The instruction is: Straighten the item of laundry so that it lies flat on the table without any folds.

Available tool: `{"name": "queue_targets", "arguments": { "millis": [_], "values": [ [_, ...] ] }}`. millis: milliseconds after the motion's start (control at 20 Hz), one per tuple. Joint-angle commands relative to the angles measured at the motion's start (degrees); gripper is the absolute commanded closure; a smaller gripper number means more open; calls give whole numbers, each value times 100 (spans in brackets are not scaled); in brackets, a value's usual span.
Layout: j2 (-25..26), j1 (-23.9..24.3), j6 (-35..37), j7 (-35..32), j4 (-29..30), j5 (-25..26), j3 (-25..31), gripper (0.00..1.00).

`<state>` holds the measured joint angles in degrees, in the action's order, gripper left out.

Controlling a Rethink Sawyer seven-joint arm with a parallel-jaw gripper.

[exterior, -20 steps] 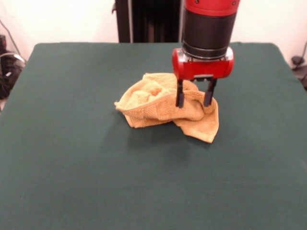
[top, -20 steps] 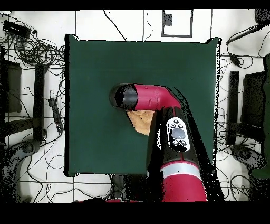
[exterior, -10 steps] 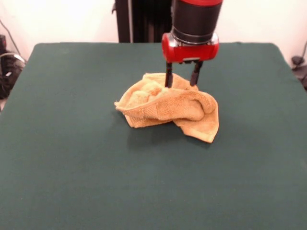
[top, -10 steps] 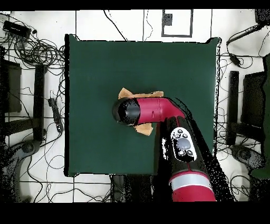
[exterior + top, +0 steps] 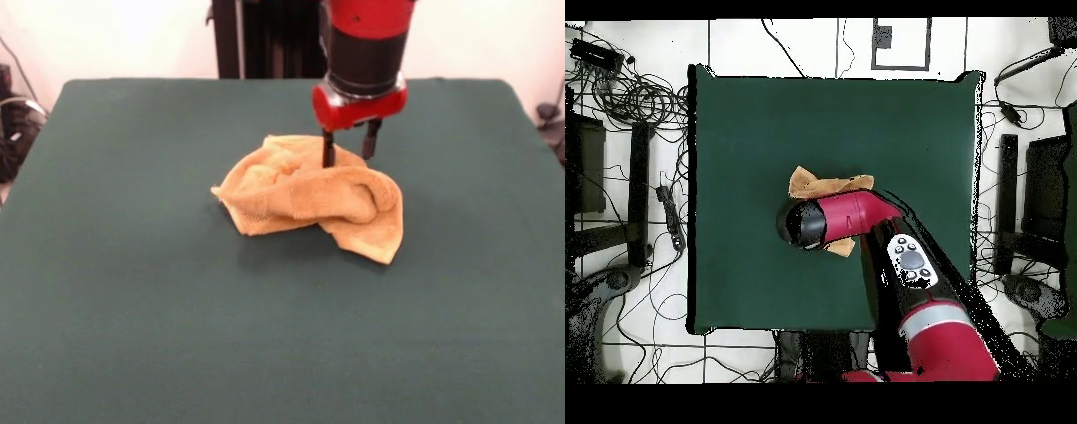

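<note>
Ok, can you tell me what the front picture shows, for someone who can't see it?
A crumpled golden-orange towel lies bunched up on a dark green table. A red and black robot gripper reaches down from above, its open fingers at the towel's far edge.

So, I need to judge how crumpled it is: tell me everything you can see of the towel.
The towel is golden-orange terry, bunched into a rumpled heap near the middle of the green table. A thick rolled fold runs across its top and a flap hangs toward the front right corner. No label shows. The gripper stands at its rear edge, open, with one finger sunk into the cloth. From overhead the arm covers most of it.
</note>
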<state>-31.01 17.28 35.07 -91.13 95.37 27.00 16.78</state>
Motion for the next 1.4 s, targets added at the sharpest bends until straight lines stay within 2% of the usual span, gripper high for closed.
{"name": "queue_targets", "arguments": {
  "millis": [50, 350, 700, 900, 1100, 1250, 1400],
  "values": [
    [675, 4, -22, 2022, 248, 822, 1329, 0],
    [555, 110, 936, 2357, 25, 870, 1695, 0],
    [220, 214, 1198, 2168, 181, 858, 1898, 0],
    [109, 129, 1019, 1451, 475, 711, 1914, 0],
    [-120, -21, 954, 533, 927, 254, 1895, 0],
    [-524, -278, 821, -324, 1366, -179, 1755, 0],
    [-962, -618, 722, -875, 1636, -528, 1537, 0]
  ]
}}
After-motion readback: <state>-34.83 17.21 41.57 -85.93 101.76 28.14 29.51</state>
